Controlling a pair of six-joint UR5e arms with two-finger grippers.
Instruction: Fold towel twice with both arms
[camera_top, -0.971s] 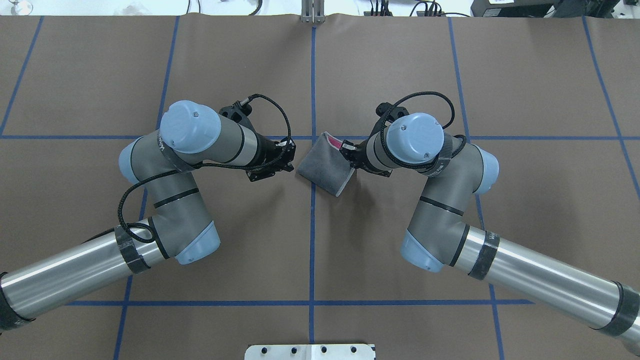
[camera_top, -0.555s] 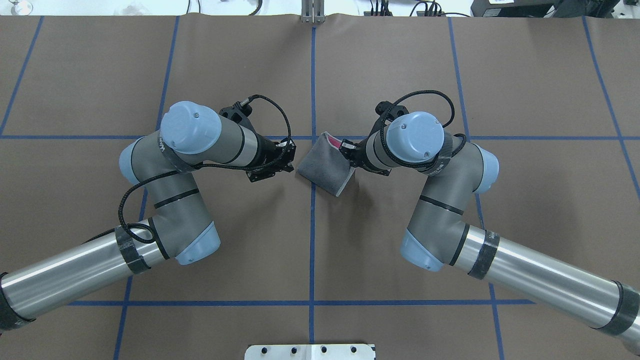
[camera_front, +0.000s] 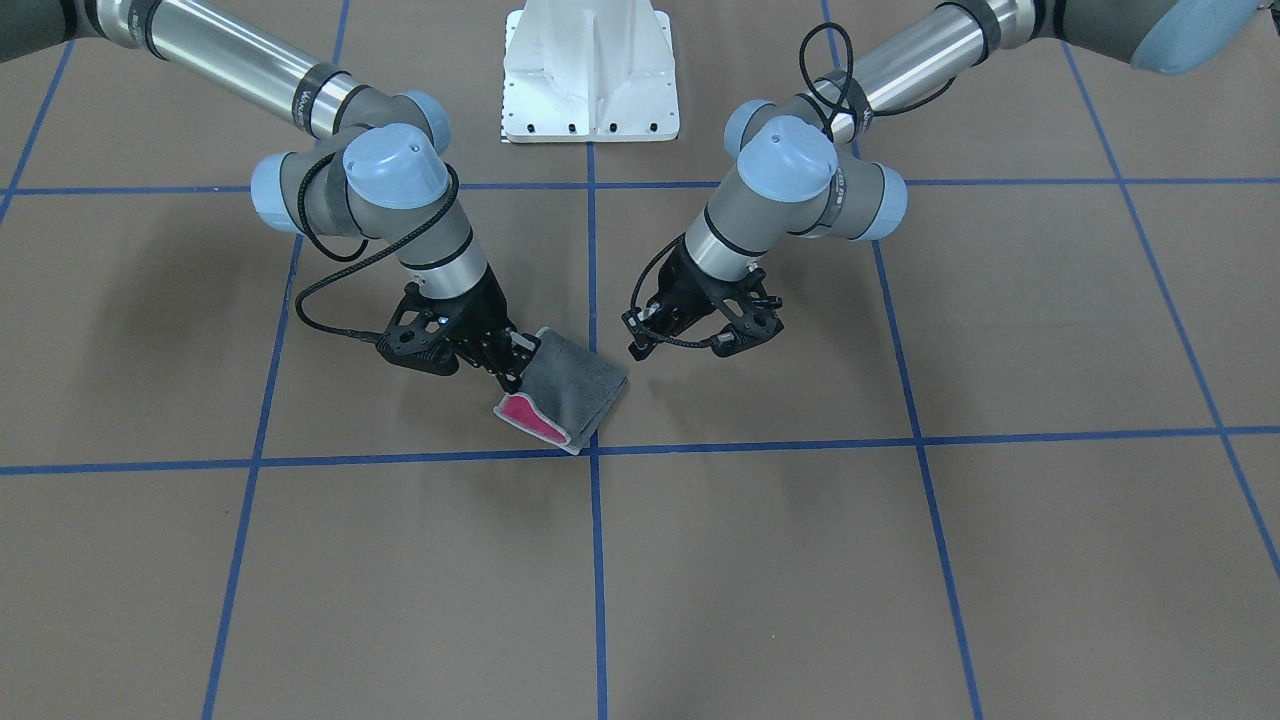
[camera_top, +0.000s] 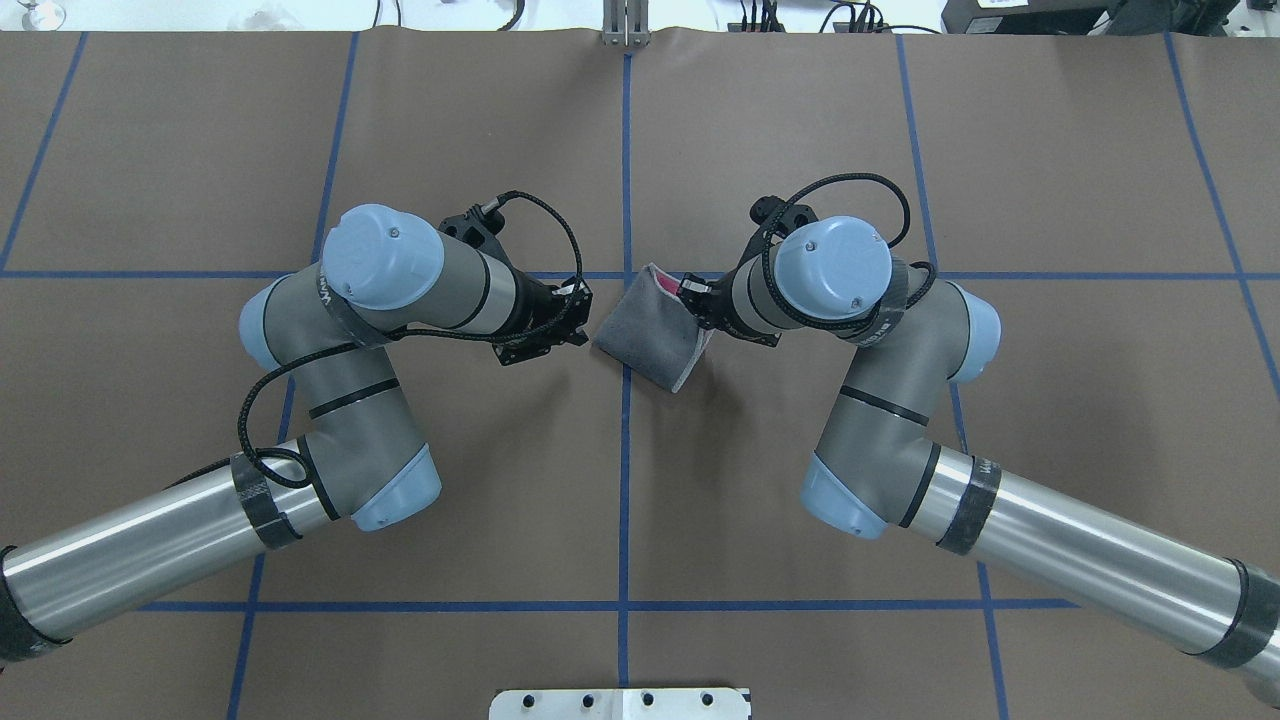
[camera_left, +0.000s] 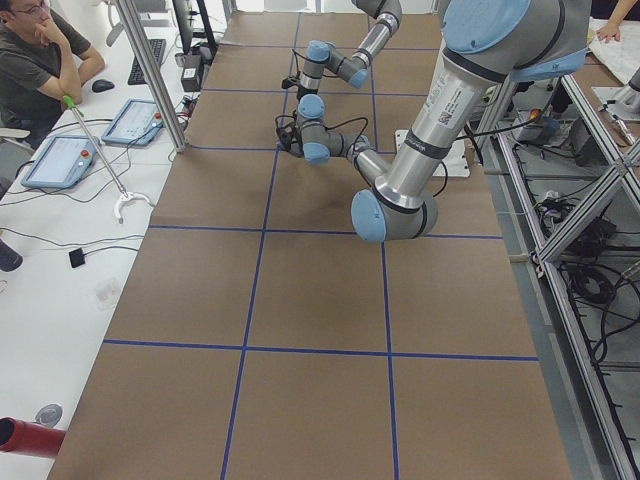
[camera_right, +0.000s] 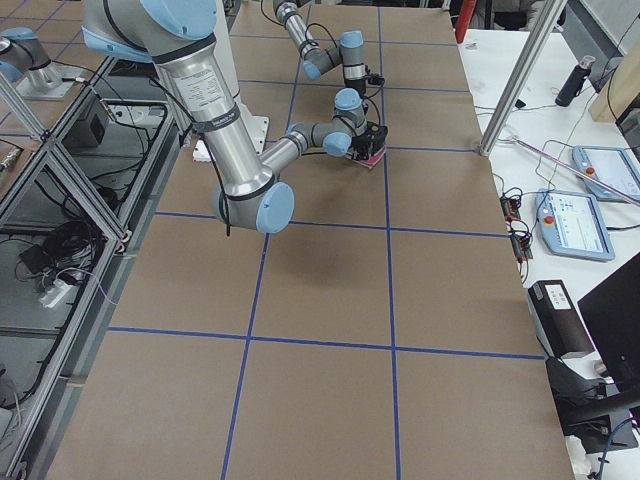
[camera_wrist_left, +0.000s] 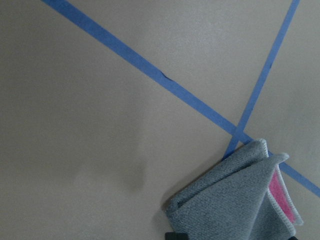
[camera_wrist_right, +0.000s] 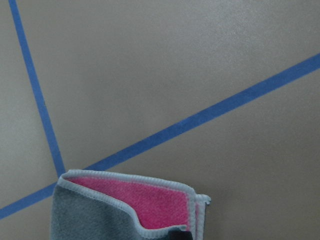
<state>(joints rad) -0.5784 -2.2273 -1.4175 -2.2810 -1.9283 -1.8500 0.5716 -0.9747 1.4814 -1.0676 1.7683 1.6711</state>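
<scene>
The towel (camera_front: 575, 390) lies folded on the brown table near the crossing of the blue tape lines, dark grey outside with a pink inner face (camera_front: 530, 415) showing at its open edge. In the overhead view the towel (camera_top: 645, 325) sits between the two arms. My right gripper (camera_front: 512, 362) (camera_top: 697, 305) is shut on the towel's edge and holds that side slightly raised. My left gripper (camera_front: 675, 340) (camera_top: 580, 315) hovers open just beside the opposite edge, not touching it. The wrist views show the towel (camera_wrist_left: 235, 200) (camera_wrist_right: 90, 215) at the bottom of the frame.
The white pedestal base (camera_front: 590, 70) stands at the robot's side of the table. Blue tape lines (camera_top: 625, 480) divide the brown surface. A person (camera_left: 40, 50) sits at a desk beyond the table's long edge, with tablets nearby.
The right wrist has shifted a little toward the far side and the towel's held edge moved slightly with it. The left arm has barely moved.
</scene>
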